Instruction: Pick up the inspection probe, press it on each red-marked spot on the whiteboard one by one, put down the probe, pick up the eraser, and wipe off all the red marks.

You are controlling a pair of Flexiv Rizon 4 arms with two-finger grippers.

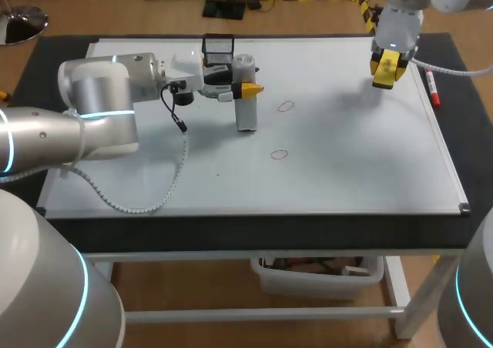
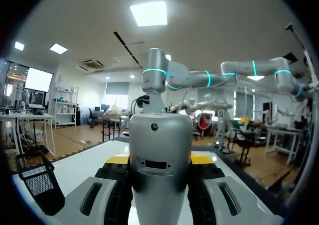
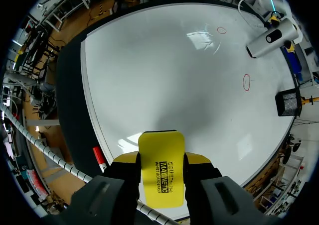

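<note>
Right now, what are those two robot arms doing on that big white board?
The left hand is gripping the silver probe, upright over the whiteboard, just beside two red marks and touching neither. The right hand holds the yellow eraser up above the board's far right corner. Neither mark is wiped off yet.

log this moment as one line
left gripper: shut on probe, upright on whiteboard | right gripper: shut on eraser | red marks: two, unwiped
</note>
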